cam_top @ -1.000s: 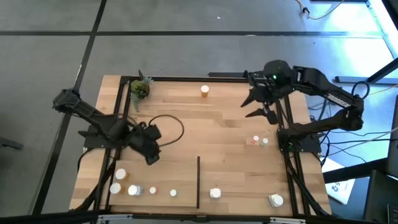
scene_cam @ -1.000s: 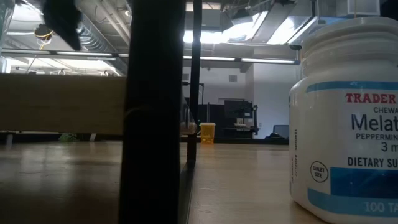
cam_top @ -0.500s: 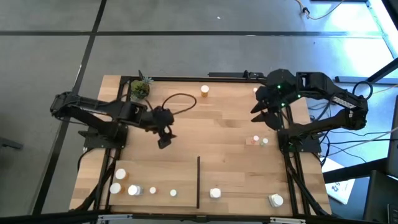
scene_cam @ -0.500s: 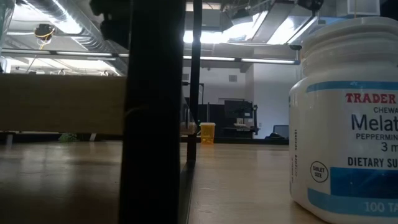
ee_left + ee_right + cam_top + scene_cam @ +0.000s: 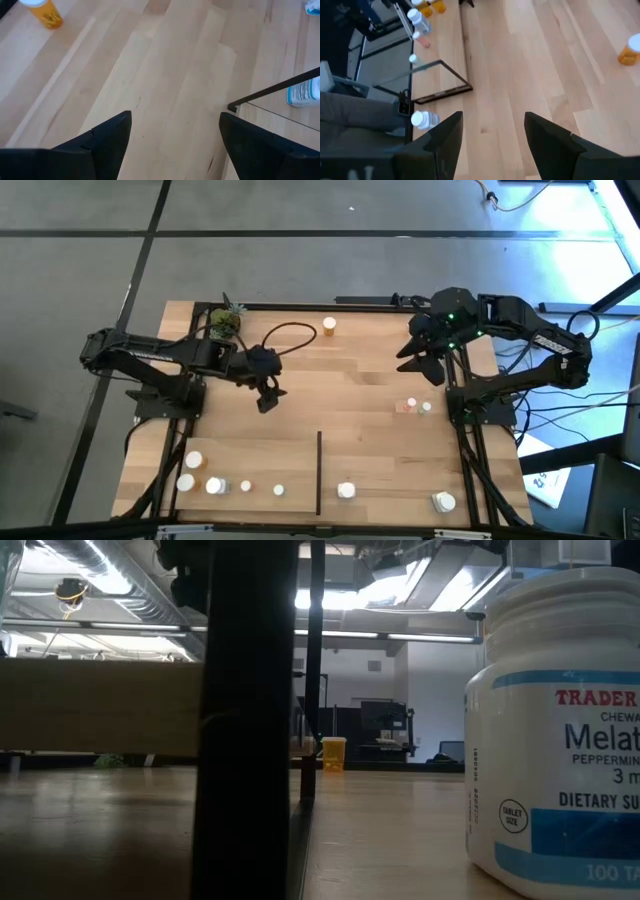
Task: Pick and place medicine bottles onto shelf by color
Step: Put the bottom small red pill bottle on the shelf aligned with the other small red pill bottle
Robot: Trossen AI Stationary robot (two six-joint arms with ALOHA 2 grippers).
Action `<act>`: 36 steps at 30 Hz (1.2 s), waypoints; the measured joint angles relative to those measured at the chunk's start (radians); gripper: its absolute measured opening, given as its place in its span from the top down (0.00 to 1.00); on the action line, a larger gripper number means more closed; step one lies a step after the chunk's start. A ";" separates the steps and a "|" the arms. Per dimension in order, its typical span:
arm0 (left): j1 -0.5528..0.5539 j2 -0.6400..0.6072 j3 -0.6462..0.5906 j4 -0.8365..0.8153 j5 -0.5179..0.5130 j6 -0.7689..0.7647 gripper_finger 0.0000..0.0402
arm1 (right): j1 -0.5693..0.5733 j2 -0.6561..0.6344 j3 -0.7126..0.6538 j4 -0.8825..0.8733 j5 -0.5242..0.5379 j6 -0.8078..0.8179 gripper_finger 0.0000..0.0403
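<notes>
While my left gripper (image 5: 266, 402) hung over the bare table beyond the shelf, its two fingers (image 5: 107, 131) stood well apart with nothing but plank between them. I had that arm stretched out from the left edge, its cable looping above it. My right gripper (image 5: 420, 365) hung near the right rail toward the far side, its fingers (image 5: 447, 135) also spread and holding nothing.

Of the medicine bottles, one orange bottle with a white cap (image 5: 329, 327) stood alone by the far rail, between my two grippers and apart from both. A pair of small bottles (image 5: 412, 407) sat close together near the right rail, just below my right gripper in the overhead view. Along the near edge, left of the black divider strip (image 5: 319, 470), I had a cluster of white and orange bottles (image 5: 205, 478). Right of the strip stood a white bottle (image 5: 346, 490), and another white bottle (image 5: 444, 502) sat in the near right corner. A large white melatonin bottle (image 5: 555, 740) filled the right side of the low view. A small green potted plant (image 5: 225, 323) stood at the far left corner.
</notes>
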 joint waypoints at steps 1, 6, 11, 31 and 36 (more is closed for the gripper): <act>-0.003 0.000 0.000 0.000 0.000 0.000 0.27 | 0.000 0.000 0.000 0.007 0.003 0.002 0.47; -0.006 0.000 0.000 0.000 0.000 0.024 0.27 | 0.000 0.011 0.000 0.046 0.042 0.048 0.47; 0.018 0.000 0.000 0.000 0.001 0.122 0.27 | 0.000 0.035 0.000 0.034 0.186 0.259 0.47; 0.230 0.000 0.000 0.000 0.084 0.340 0.27 | 0.001 0.280 0.000 -0.310 0.375 0.683 0.47; 0.258 0.000 0.000 0.000 0.086 0.323 0.27 | 0.001 0.347 0.000 -0.274 0.307 0.442 0.47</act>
